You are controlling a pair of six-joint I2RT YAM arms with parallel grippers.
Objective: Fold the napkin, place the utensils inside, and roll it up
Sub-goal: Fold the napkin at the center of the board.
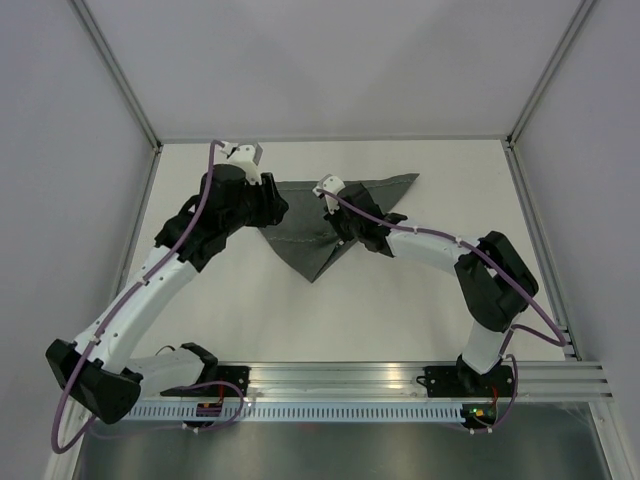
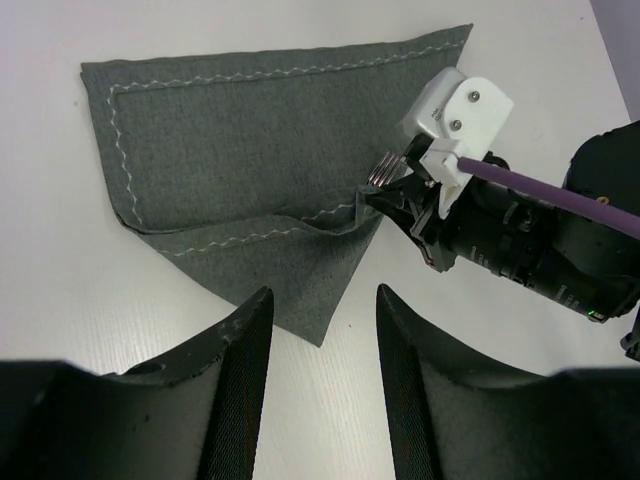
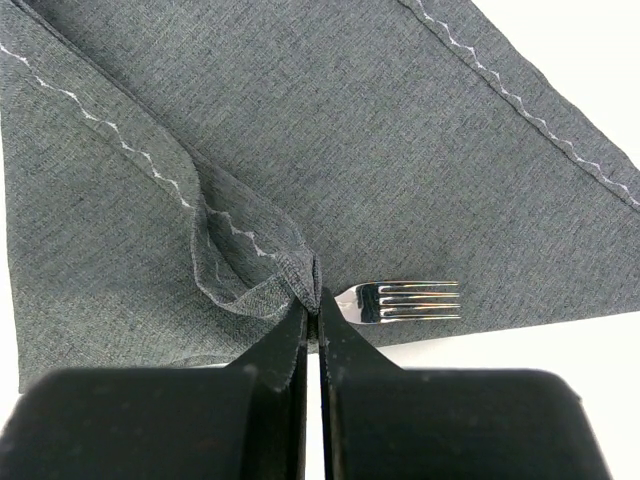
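1. The white table (image 1: 400, 310) carries everything, with both arm bases on the rail at its near edge.
2. The napkin (image 1: 305, 240) lies in the far half of the table, near the middle. It is folded into a rough triangle, with its long edge along the far side, one corner reaching right and its point aimed near. The left wrist view shows two layers of napkin (image 2: 240, 130), the upper one with its pale stitched edge lying across the lower.
3. The left arm (image 1: 150, 290) reaches from the near left to the napkin's far left corner. The right arm (image 1: 470, 270) bends in from the right, and its wrist is over the middle of the cloth.
4. The left gripper (image 2: 318, 350) hangs above the table by the napkin's far left corner. Its fingers are spread well apart, with only bare table and a tip of cloth showing between them.
5. The right gripper (image 3: 312, 310) has its fingers pressed together on a small raised pinch of the napkin (image 3: 330, 130). It holds the stitched edge of the upper layer, which puckers into a ridge leading up to the fingertips.
6. The fork (image 3: 410, 300) shows only its tines, lying flat on the cloth just beside the right gripper's fingertips. The handle is hidden, and the same tines (image 2: 383, 168) show in the left wrist view.
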